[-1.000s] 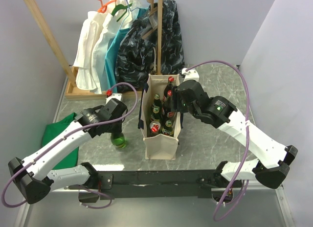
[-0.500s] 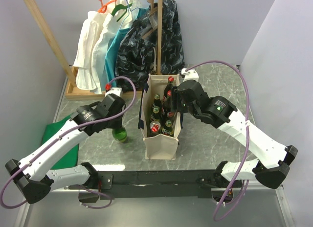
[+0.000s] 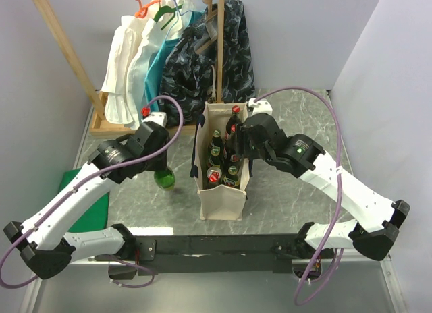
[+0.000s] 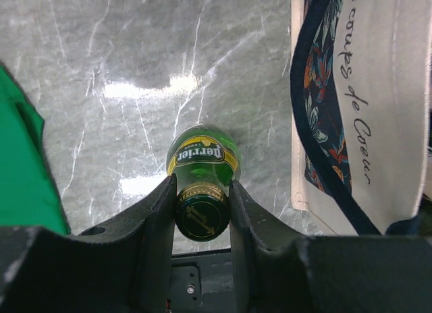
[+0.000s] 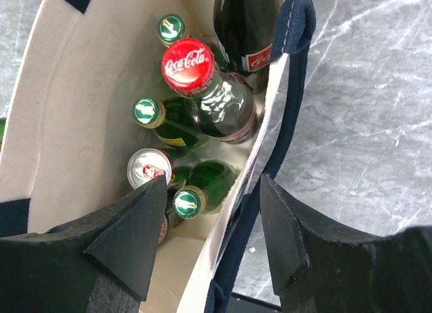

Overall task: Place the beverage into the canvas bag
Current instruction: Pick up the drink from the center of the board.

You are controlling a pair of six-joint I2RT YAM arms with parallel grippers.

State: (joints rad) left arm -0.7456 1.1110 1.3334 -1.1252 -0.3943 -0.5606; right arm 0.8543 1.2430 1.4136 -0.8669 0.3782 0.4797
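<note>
Left pincer [image 4: 202, 191] clamps neck of green bottle [image 4: 202, 158], left of canvas bag [image 3: 221, 202]. Right pincer [image 5: 212, 191] stands partly open astride bag wall.

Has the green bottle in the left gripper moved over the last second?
Yes. The green bottle has shifted up the top view, toward the far end of the unmoved canvas bag.

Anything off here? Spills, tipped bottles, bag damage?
Nothing stands out. The canvas bag stands upright, the bottles inside it upright, no spill on the table. The left gripper grips the green Perrier bottle by its neck.
</note>
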